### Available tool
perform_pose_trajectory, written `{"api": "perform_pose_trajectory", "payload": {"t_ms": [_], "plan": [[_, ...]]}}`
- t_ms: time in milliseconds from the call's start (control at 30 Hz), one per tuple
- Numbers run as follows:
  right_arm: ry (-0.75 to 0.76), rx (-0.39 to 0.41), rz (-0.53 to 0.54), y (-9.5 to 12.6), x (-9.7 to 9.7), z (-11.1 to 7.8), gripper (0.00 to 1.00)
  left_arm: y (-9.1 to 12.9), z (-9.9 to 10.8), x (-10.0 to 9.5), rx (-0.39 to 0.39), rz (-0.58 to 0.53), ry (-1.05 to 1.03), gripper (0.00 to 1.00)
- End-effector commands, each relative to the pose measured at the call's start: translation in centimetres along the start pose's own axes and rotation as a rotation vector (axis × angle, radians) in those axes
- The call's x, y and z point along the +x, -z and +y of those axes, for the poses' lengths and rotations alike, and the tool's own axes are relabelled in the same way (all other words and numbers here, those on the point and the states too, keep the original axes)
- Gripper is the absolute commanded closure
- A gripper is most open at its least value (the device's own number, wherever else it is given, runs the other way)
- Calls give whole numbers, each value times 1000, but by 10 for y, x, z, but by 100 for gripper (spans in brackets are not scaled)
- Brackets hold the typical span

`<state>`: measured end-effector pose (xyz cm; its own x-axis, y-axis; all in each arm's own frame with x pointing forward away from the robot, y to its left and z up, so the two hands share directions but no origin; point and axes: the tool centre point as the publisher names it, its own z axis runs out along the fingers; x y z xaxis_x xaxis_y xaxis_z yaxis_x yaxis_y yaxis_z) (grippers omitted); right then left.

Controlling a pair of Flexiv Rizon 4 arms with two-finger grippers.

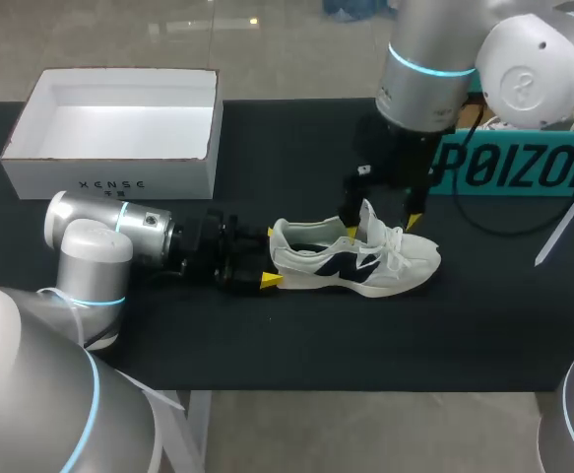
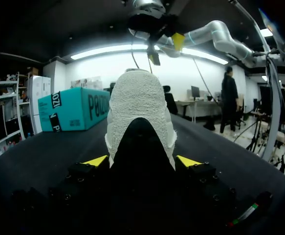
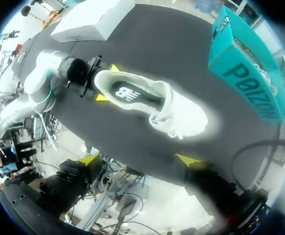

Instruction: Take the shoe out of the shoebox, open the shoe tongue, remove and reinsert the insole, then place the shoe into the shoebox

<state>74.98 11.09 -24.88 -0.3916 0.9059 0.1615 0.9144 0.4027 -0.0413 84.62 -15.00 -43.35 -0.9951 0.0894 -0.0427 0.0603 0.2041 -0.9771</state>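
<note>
Nearest, my left arm comes in low from 9 o'clock and lies along the black table (image 1: 296,335); the left gripper (image 1: 270,257) is clamped on the heel of the shoe (image 1: 365,264), one yellow tip against each side of it; in the left wrist view the heel fills the space between the fingers and touches both.

Just beyond, the shoe stands upright on its sole at the middle of the table, outside the box, heel toward 9 o'clock and toe toward 3 o'clock; it is white with dark side panels; its tongue (image 1: 369,215) stands up and the laces (image 1: 397,246) lie loose over the front; the right wrist view looks down into the shoe, where the insole (image 3: 127,92) lies flat inside.

Directly over the shoe's middle hangs the right gripper (image 1: 382,228), pointing down from an arm that enters at 2 o'clock; its fingers are spread wide, one tip on either side of the tongue; I cannot tell whether they touch it.

Farther off, at 10 o'clock from the shoe, the white shoebox (image 1: 109,175) sits open; at 2 o'clock a teal box (image 1: 508,168) stands at the table's far edge.
</note>
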Motion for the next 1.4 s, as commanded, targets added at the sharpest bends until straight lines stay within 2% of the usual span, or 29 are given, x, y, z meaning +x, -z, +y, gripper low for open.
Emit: {"api": "perform_pose_trajectory", "payload": {"t_ms": [33, 600, 633, 667, 700, 733, 867, 967, 1000, 1033, 1067, 1400], "plan": [[726, 75, -48, -2, 10, -7, 0, -1, 2, 0, -1, 0, 0, 100], [726, 75, -48, -2, 10, -7, 0, -1, 2, 0, -1, 0, 0, 100], [779, 97, -65, -1, 14, -6, 0, -1, 2, 0, -1, 0, 0, 100], [883, 82, -92, 0, 21, -6, 0, -1, 2, 0, -1, 0, 0, 100], [919, 84, -113, 1, 25, -7, 0, -1, 2, 0, -1, 0, 0, 100], [923, 101, -117, 0, 27, -6, 0, -1, 2, 0, -1, 0, 0, 100], [1015, 61, -138, -3, 36, -4, 0, -1, 2, 0, -1, 0, 0, 100], [1011, 58, -132, -6, 41, 1, 0, -1, 2, 0, -1, 0, 0, 100], [997, 52, -127, -8, 43, 3, 8, -1, 2, 0, -1, 0, 0, 100], [991, 56, -120, -11, 44, 6, 62, -1, 2, 0, -1, 0, 0, 100], [987, 79, -134, -14, 46, 9, 100, -1, 2, 0, -1, 0, 0, 100], [937, 122, -97, -38, 55, 37, 100, -1, 2, 0, -1, 0, 0, 100]]}}
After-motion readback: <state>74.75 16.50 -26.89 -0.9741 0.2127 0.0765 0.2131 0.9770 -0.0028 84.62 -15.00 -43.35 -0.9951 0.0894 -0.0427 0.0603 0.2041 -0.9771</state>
